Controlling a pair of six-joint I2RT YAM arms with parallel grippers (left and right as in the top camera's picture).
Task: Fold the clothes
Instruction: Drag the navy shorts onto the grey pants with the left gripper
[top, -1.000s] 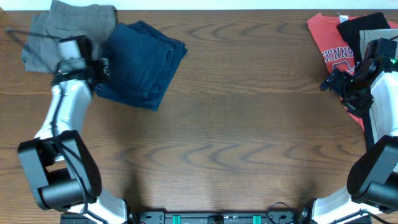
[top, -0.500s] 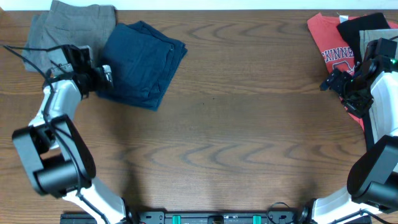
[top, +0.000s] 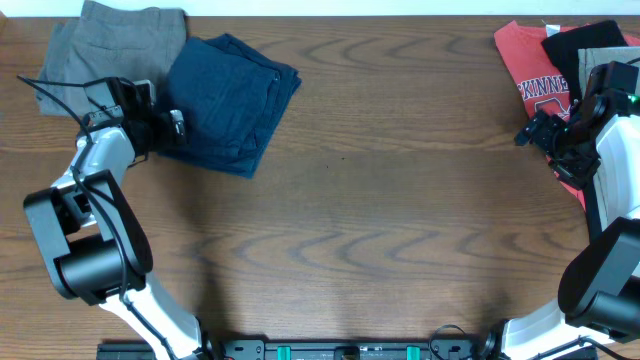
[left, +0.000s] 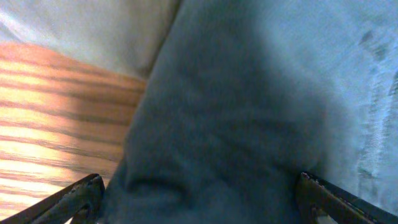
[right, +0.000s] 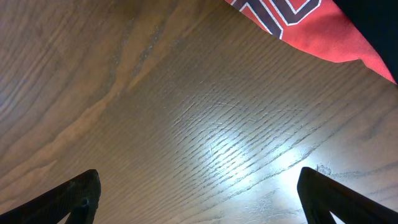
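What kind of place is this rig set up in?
Probably a lab bench for laundry-folding trials: a wood-grain table, two white-and-black robot arms mounted at its near edge, and garments staged at the far corners, folded dark navy denim shorts and grey-brown shorts one side, a red printed T-shirt the other.

The overhead camera looks straight down on the whole table. The left wrist camera faces, very near, the navy denim shorts just ahead of the left gripper. The right wrist camera faces wood, with the red T-shirt ahead. Both garments show overhead too.
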